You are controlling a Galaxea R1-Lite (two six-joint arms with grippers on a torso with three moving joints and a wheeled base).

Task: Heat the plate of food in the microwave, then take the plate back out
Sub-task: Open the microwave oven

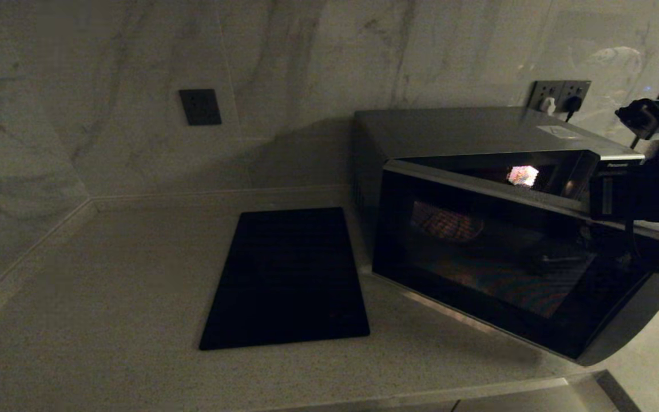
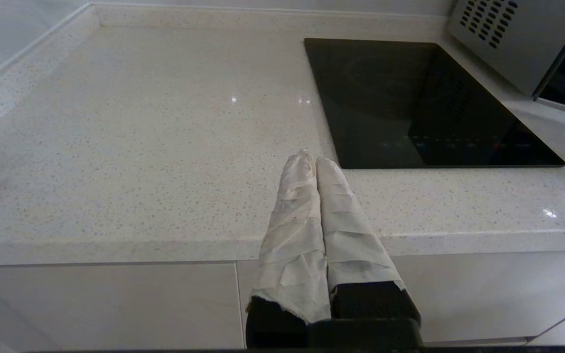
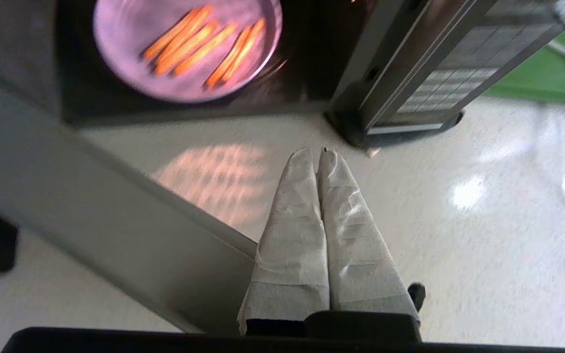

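- On the pale speckled counter (image 1: 106, 320), against a marble wall (image 1: 106, 86), the microwave (image 1: 478, 137) sits at the right, turned so its front faces straight forward; its long side runs along the wall.
- Small silver lettering on the trim at the top right corner of the front reads like "Panasonic", though it is too small to be sure. A white sticker lies on the top panel, its print unreadable.
- The button panel (image 3: 459, 73) carries a grid of keys; none of their writing can be read.
- The black glass door (image 1: 507, 257) stands ajar, hinged at the left, with a lit gap along its top showing the inside.
- The plate (image 3: 187, 46) rests inside the microwave on its floor, glowing lavender under the oven light. The orange sticks (image 3: 199, 44) lie side by side on it, all slanting the same way, roughly parallel.
- The right gripper (image 3: 318, 154) is just in front of the open microwave near the panel's lower corner, beside the door's edge; its taped fingers (image 3: 292, 220) are pressed together with nothing between them.
- The left gripper (image 2: 312, 159) hangs off the counter's front edge, well away from the microwave; its taped fingers (image 2: 295, 220) are also closed together and empty.
- A flat black slab (image 1: 289, 280) lies on the counter just left of the microwave, long side running front to back.
- A dark wall plate (image 1: 199, 106) and a socket (image 1: 558, 94) with plugs are on the wall.
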